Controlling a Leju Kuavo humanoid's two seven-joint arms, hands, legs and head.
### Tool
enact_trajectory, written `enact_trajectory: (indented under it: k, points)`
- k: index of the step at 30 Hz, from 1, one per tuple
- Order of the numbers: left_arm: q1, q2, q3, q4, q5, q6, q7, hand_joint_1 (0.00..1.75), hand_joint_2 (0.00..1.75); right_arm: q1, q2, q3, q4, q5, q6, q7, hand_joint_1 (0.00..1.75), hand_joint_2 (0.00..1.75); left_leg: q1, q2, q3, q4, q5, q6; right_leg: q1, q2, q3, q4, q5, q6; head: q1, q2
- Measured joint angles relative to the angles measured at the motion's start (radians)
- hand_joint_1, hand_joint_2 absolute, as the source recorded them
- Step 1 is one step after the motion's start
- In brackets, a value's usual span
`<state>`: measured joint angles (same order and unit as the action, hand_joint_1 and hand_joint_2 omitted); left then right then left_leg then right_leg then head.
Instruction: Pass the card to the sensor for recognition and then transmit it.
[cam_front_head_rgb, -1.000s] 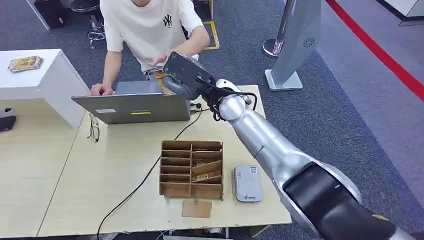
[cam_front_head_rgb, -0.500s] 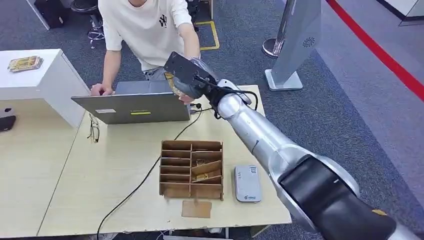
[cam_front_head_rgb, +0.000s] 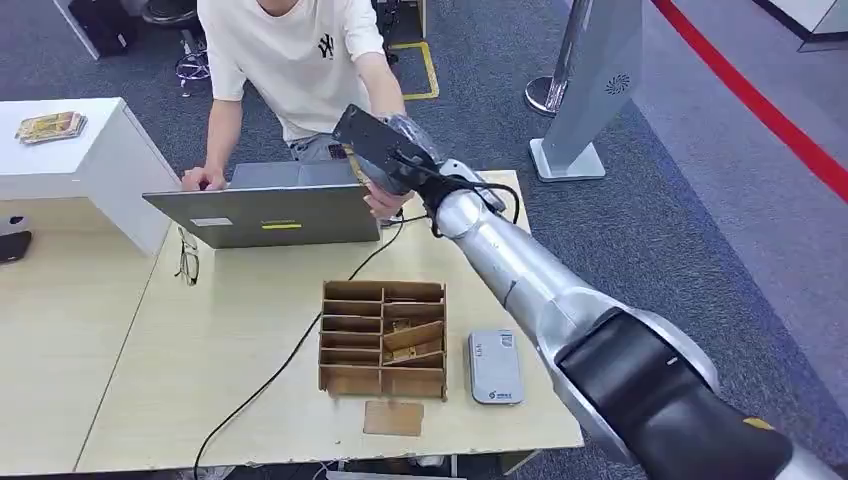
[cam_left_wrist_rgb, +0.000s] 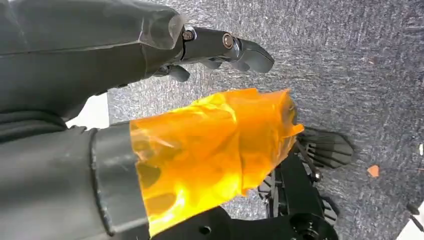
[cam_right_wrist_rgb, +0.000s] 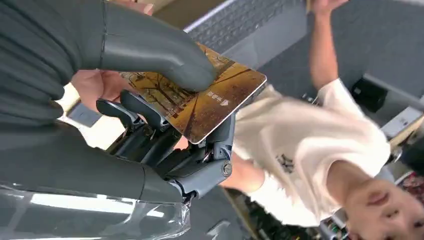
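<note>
— Card (cam_right_wrist_rgb: 210, 102) is pinched between the thumb and the darker fingers of the right hand (cam_front_head_rgb: 385, 150), up near the top centre of the head view, just past the laptop (cam_front_head_rgb: 265, 212).

— Anything different from a second ago?

— The person's hand (cam_front_head_rgb: 383, 203) has come in from above and now sits right under the robot's hand, at the laptop's right corner. The arm has barely shifted.

— So the handover is on?

— I'd judge so. The sensor (cam_front_head_rgb: 495, 367) lies low in the frame beside the wooden organizer (cam_front_head_rgb: 383, 338), well apart from the card, so this looks like the passing stage.

— And the left hand (cam_left_wrist_rgb: 150, 125)?

— Holding nothing, fingers loosely extended over grey carpet.
</note>
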<state>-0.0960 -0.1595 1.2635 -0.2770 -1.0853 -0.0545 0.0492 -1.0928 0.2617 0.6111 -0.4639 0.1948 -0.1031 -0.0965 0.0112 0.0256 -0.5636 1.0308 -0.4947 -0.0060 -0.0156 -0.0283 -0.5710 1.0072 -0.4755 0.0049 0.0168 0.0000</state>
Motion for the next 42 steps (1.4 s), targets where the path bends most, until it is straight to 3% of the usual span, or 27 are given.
enact_trajectory:
  k: [4,5,12,23,31,37,38,39,40,41,42]
  points:
    - [-0.001,-0.001,-0.014,0.0,-0.001,0.002,0.003,0.0,0.0,0.0,-0.006,0.0,0.027,0.095,-0.12,0.014,1.75,1.75,0.0,0.0,0.0,0.0,0.0,0.0,0.0,0.0,0.0,0.0,0.0,0.0,0.0,0.0]
    - [-0.001,-0.001,-0.017,0.0,0.0,0.002,0.004,0.0,0.0,0.001,-0.008,0.0,0.032,0.117,-0.136,0.019,0.0,1.75,0.0,0.0,0.0,0.0,0.0,0.0,0.0,0.0,0.0,0.0,0.0,0.0,0.0,0.0]
    - [0.001,0.0,-0.037,0.0,0.021,-0.001,0.01,0.0,0.0,0.025,-0.019,-0.001,0.062,0.214,-0.174,0.047,0.0,1.75,0.0,0.0,0.0,0.0,0.0,0.0,0.0,0.0,-0.001,0.0,0.0,0.0,0.0,0.0]
    - [0.008,0.006,-0.037,0.0,0.06,-0.02,-0.006,0.0,0.0,0.126,0.001,-0.099,0.015,0.135,-0.222,-0.149,0.0,1.75,0.0,0.0,-0.001,0.0,0.0,0.0,0.0,0.0,-0.001,0.0,0.0,0.0,0.0,0.0]
    - [0.022,-0.001,-0.036,0.0,0.103,-0.018,-0.023,0.0,0.0,0.32,0.009,-0.175,-0.227,0.02,-0.129,-0.252,0.0,1.75,0.0,0.0,-0.001,0.0,0.0,0.0,0.0,0.0,-0.001,0.0,0.0,0.0,0.0,0.0]
    - [0.039,-0.02,-0.018,-0.004,0.153,-0.027,-0.033,0.0,0.0,0.55,-0.012,-0.174,-0.582,-0.091,-0.049,-0.26,0.0,1.75,0.0,0.0,-0.002,0.0,-0.001,0.0,0.0,0.0,-0.003,-0.001,-0.001,0.0,0.001,0.0]
    - [0.043,-0.024,-0.014,-0.008,0.158,-0.03,-0.033,0.0,0.0,0.584,-0.022,-0.168,-0.632,-0.094,-0.045,-0.26,0.35,1.75,0.0,0.0,-0.003,0.0,-0.001,0.0,0.0,0.0,-0.003,-0.001,-0.001,0.0,0.0,0.0]
    - [0.047,-0.028,-0.01,-0.012,0.161,-0.035,-0.033,0.0,0.0,0.612,-0.031,-0.16,-0.673,-0.097,-0.043,-0.26,1.45,1.75,0.0,0.001,-0.003,0.0,-0.001,0.0,0.0,0.0,-0.004,-0.001,-0.001,0.0,0.001,0.0]
    - [0.05,-0.031,-0.008,-0.017,0.163,-0.039,-0.033,0.0,0.0,0.635,-0.038,-0.155,-0.708,-0.098,-0.039,-0.26,1.45,1.75,0.0,0.001,-0.003,0.0,-0.001,0.0,0.0,0.001,-0.004,-0.001,0.0,0.0,0.0,0.0]
    - [0.052,-0.036,-0.005,-0.022,0.168,-0.042,-0.033,0.0,0.0,0.661,-0.047,-0.148,-0.749,-0.093,-0.034,-0.263,1.75,1.75,0.0,0.001,-0.003,0.0,-0.001,0.0,0.0,0.001,-0.004,-0.001,0.0,0.0,0.0,0.0]
    - [0.054,-0.037,-0.001,-0.028,0.172,-0.047,-0.033,0.0,0.0,0.683,-0.057,-0.14,-0.781,-0.087,-0.031,-0.264,1.75,1.75,0.0,0.0,-0.003,0.0,-0.001,0.0,0.0,0.0,-0.004,-0.001,0.0,0.0,0.0,0.0]
